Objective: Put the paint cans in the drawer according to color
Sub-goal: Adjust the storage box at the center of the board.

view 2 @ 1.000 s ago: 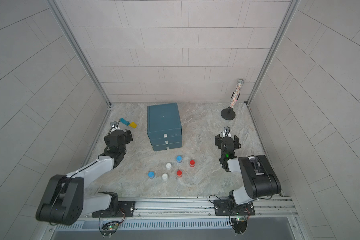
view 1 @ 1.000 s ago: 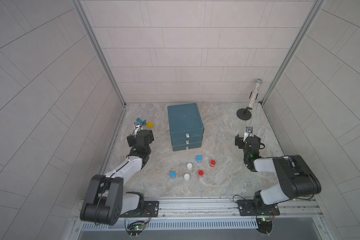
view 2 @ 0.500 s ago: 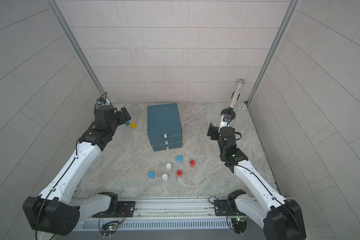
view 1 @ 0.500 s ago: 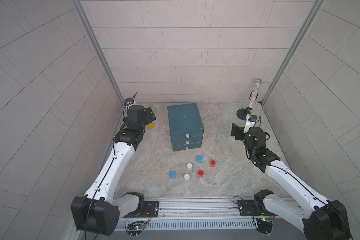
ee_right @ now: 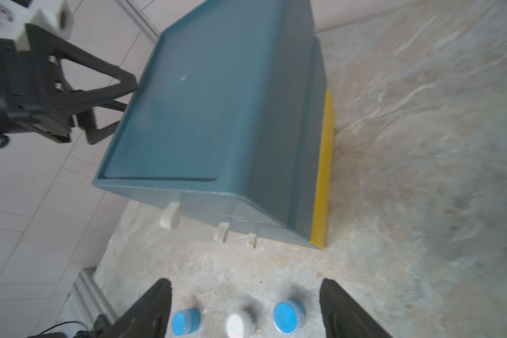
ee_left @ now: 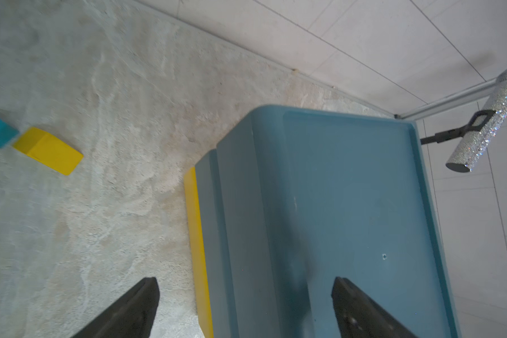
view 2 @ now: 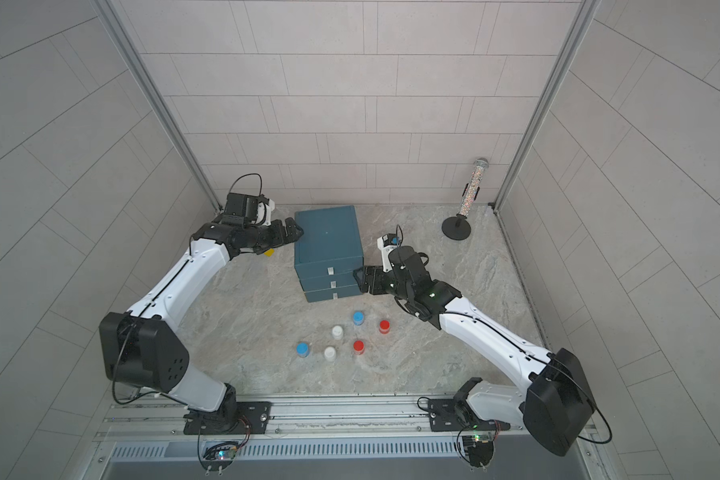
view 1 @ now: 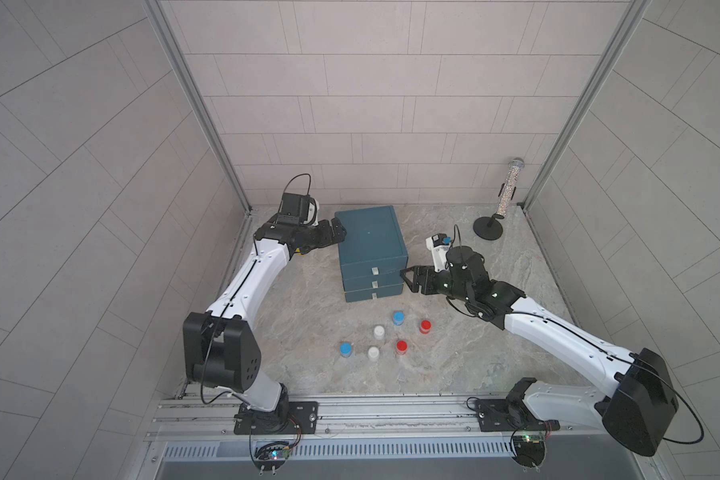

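Your left arm (view 1: 246,282) stretches far forward, left gripper (view 1: 336,233) held level with jaws spread wide; your right arm (view 1: 558,336) angles inward, right gripper (view 1: 408,281) likewise parted, gripping nothing

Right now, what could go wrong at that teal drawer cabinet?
The teal plastic three-drawer cabinet is shut; its small pale handle tabs could slip from the open right gripper.
Pulling may drag it unless the open left gripper braces it.
The six small capped jars in front could get toppled.

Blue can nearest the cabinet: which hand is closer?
Right. The right hand is by the cabinet front, near the can; the left hand is at its opposite side.
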You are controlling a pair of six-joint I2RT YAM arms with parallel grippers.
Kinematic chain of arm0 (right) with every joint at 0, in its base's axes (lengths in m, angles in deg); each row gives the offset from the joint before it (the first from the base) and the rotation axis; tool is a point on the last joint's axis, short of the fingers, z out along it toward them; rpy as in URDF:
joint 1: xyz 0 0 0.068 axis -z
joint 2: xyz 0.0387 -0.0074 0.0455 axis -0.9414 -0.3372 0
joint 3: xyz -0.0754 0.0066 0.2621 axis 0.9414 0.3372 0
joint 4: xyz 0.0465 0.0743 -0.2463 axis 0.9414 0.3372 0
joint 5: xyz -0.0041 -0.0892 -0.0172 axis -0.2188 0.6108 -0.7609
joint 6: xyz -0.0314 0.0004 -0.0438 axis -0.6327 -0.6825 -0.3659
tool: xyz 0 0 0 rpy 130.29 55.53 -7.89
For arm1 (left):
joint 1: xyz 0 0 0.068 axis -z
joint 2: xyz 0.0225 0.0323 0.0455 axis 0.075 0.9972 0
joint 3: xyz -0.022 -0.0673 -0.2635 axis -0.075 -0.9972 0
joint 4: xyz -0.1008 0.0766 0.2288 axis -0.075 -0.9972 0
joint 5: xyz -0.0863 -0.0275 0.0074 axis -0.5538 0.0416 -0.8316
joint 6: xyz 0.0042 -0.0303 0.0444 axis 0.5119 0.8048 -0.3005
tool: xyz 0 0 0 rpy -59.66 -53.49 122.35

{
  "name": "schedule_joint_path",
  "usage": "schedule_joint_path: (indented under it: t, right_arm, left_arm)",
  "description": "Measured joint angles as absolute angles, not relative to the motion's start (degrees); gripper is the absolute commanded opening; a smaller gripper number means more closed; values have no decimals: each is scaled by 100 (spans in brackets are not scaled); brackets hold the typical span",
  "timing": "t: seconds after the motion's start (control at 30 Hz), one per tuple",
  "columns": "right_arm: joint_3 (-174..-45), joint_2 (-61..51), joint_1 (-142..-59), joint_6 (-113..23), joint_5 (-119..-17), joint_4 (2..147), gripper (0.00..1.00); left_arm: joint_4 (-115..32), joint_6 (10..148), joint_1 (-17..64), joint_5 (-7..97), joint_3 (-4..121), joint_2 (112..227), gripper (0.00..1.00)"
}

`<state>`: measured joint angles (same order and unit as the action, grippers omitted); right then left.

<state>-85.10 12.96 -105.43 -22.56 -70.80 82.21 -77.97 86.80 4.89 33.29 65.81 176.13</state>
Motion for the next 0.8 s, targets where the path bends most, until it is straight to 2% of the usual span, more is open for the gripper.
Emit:
schedule_joint_path:
  t: [0.13, 0.27, 0.37, 0.8]
  right_arm:
    - [-8490, 1137, -10602, -1771, -7458, 7808, 75]
    - [-8746, 719, -10609, -1640, -7568, 7760, 76]
    - [-9056, 319, -10589, -1594, -7631, 7755, 71]
    - [-9417, -100, -9903, -1589, -8005, 7711, 70]
  left_arm:
    - [-7665, 8706, 500, 3030, 6371, 17587, 100]
    - [-7462, 8850, 500, 2728, 6227, 17583, 99]
    - [-7434, 8914, 500, 2592, 6192, 17583, 98]
    - [-7368, 9043, 500, 2400, 6100, 17583, 98]
